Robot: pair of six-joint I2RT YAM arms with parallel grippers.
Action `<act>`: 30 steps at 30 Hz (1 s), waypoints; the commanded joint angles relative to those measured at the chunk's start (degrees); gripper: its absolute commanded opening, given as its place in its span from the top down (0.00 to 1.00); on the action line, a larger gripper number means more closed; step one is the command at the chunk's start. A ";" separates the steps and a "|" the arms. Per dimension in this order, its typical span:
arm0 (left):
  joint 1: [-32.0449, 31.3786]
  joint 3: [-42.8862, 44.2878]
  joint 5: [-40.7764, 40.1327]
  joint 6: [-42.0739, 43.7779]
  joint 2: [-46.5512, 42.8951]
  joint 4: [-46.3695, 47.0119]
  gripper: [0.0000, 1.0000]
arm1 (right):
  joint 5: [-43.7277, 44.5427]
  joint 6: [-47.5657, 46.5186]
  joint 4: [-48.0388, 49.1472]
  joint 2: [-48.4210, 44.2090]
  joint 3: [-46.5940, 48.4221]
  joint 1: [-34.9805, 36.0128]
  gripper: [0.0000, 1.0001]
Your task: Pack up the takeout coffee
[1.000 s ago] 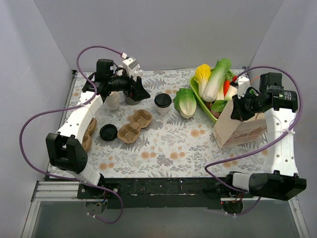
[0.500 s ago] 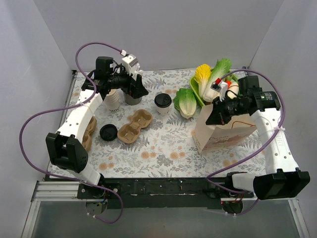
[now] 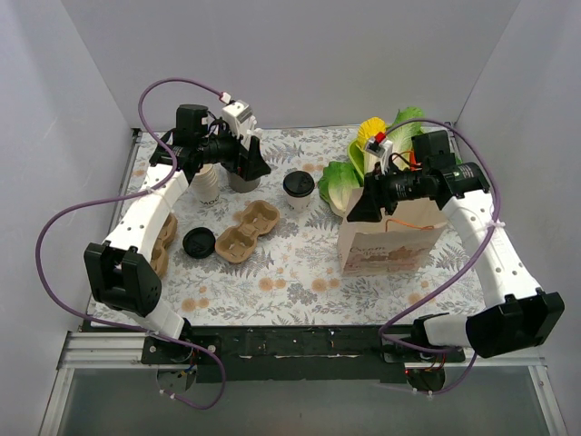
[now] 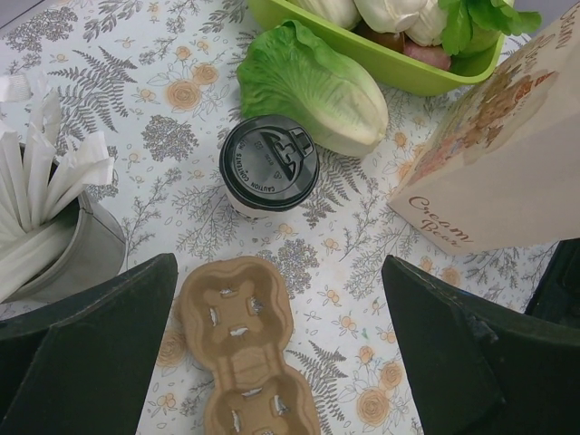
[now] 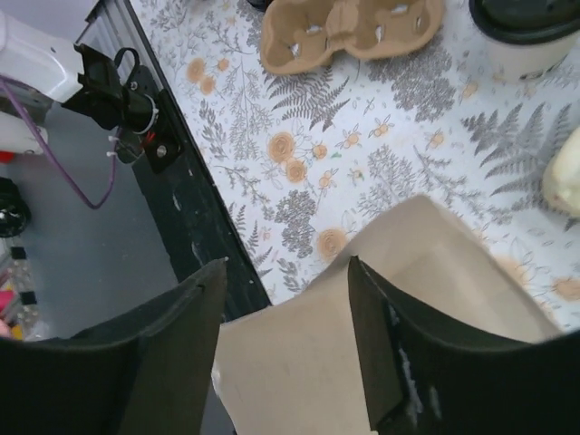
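Floral-print bench [image 3: 300, 272] with takeout coffee [image 3: 298, 189] standing near its centre.
Left tool [image 3: 253, 170] hangs spread wide near the coffee; right tool [image 3: 359, 205] stands parted over the paper bag [image 3: 390, 243] rim.

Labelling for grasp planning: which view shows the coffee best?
Left wrist. The coffee is whole, close and unblocked, seen from above with its markings sharp. Top external also shows the coffee whole, but small. Right wrist catches only part of the coffee, cut by the top edge.
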 commanded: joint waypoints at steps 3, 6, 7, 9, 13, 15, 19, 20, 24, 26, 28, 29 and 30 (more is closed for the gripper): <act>-0.31 1.65 2.19 -0.72 -0.21 -0.43 0.02 | 0.73 -8.41 -0.62 -1.33 12.85 -0.04 0.32; -0.31 0.69 2.11 -0.28 -0.65 -0.95 0.02 | 8.63 -10.43 -0.10 -2.65 17.25 -1.79 0.33; -0.48 0.33 2.02 -0.10 -0.83 -1.04 0.02 | 9.98 -11.22 -0.71 -2.65 18.22 -3.02 0.33; -0.66 -0.55 1.14 0.25 -1.44 -1.39 0.02 | 10.35 -14.03 -3.51 -2.22 19.10 -9.92 0.36; -0.83 -1.95 0.61 0.69 -2.41 -1.92 0.02 | 4.37 -25.53 -11.86 -0.11 19.37 -24.19 0.38; -0.83 -2.48 0.61 0.69 -2.58 -2.01 0.02 | 2.44 -30.63 -15.20 0.95 19.72 -28.68 0.37; -0.83 -3.71 1.05 -0.10 -2.85 -1.66 0.02 | 0.51 -40.12 -21.17 3.49 19.72 -33.61 0.36; -0.83 -3.98 1.14 -0.10 -2.76 -1.66 0.02 | 0.15 -41.10 -21.10 4.20 19.29 -34.66 0.35; -0.75 -4.07 1.49 -0.19 -2.41 -1.92 0.02 | -3.00 -48.92 -21.19 4.03 16.39 -34.94 0.30; -0.83 -3.98 1.40 0.16 -2.23 -2.27 0.02 | -4.24 -54.96 -21.28 2.98 14.20 -34.94 0.26; -0.83 -4.07 0.96 0.51 -2.15 -2.36 0.02 | -4.95 -59.37 -21.37 1.92 12.17 -34.85 0.23; -0.83 -4.15 0.96 0.51 -2.06 -2.45 0.02 | -4.77 -61.92 -21.37 1.05 10.25 -34.59 0.21; -0.83 -4.33 1.05 0.69 -2.14 -2.54 0.02 | -4.60 -65.51 -21.28 0.69 9.27 -34.41 0.21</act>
